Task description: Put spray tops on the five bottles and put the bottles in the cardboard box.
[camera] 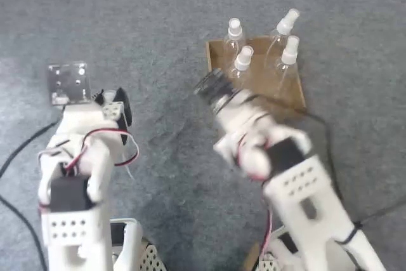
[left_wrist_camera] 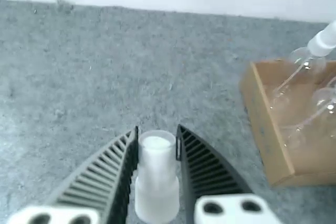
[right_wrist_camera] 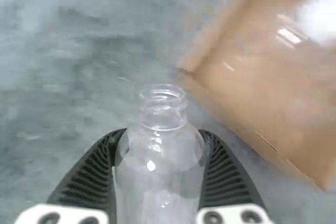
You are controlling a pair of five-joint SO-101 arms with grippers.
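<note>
left fingers (left_wrist_camera: 110, 179) pinch a spray top (left_wrist_camera: 155, 174), right fingers (right_wrist_camera: 89, 179) grip an uncapped bottle (right_wrist_camera: 157, 156) beside the cardboard box (right_wrist_camera: 262, 93)

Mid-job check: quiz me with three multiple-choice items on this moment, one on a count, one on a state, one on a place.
1. How many capped bottles stand in the cardboard box? A) two; B) four; C) five.
2. The bottle in the right gripper is: A) capped; B) open at the neck; C) lying in the box.
3. Where is the loose spray top? A) in the left gripper; B) in the box; C) on the right gripper's bottle.

Answers: 1 B, the high view shows four white-topped bottles in the box. 2 B, the right wrist view shows a bare threaded neck. 3 A, the left wrist view shows the top clamped between that gripper's fingers.
</note>
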